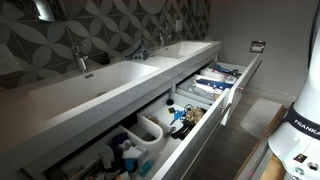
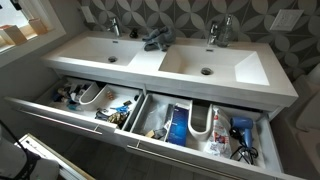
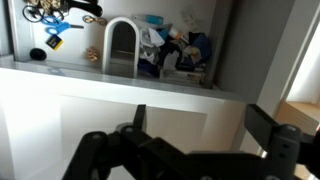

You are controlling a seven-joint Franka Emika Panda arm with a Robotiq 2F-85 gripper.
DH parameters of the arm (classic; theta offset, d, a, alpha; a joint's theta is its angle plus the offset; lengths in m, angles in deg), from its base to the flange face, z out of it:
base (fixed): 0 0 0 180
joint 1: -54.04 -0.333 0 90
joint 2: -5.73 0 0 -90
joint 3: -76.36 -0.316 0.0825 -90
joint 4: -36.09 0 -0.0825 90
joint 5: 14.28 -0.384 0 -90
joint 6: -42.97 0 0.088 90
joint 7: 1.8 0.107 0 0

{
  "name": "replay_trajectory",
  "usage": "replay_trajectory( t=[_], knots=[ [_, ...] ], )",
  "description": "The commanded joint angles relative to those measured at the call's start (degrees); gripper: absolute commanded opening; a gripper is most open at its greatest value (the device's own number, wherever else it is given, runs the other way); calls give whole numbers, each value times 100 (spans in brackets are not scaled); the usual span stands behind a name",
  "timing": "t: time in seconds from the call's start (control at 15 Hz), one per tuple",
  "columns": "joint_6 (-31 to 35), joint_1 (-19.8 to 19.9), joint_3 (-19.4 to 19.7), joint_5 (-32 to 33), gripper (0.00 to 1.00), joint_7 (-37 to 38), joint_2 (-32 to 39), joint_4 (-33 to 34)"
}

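Observation:
In the wrist view my gripper [image 3: 200,125] is open and empty, its two dark fingers spread wide at the bottom of the picture. It hangs over the white sink and countertop of the vanity. Beyond the countertop's front edge I see an open drawer's contents: a white U-shaped pipe cutout [image 3: 121,45], blue and white packages [image 3: 180,55], and small black and yellow items [image 3: 55,35]. The gripper touches nothing. In an exterior view only the white arm base [image 1: 300,135] shows; the gripper itself is out of sight there.
A long white double-sink vanity [image 2: 160,62] with two faucets [image 2: 218,32] stands against a patterned tile wall. Both drawers below are pulled open in both exterior views, one [image 2: 95,105] next to the other [image 2: 205,128], full of toiletries. A hair dryer [image 2: 242,130] lies in one.

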Motion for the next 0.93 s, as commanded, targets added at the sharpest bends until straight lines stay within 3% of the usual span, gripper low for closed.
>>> replay_trajectory(
  t=[0.0, 0.13, 0.2, 0.4, 0.87],
  knots=[
    [-367, 357, -208, -202, 100, 594, -937, -1420],
    [-649, 443, -298, -430, 100, 894, -1261, -2070],
    [-619, 501, -355, -202, 100, 571, -724, -1276],
    [-669, 548, -435, -312, 100, 758, -1059, -1897],
    [-669, 572, -439, -336, 100, 779, -1132, -1954]
  ],
)
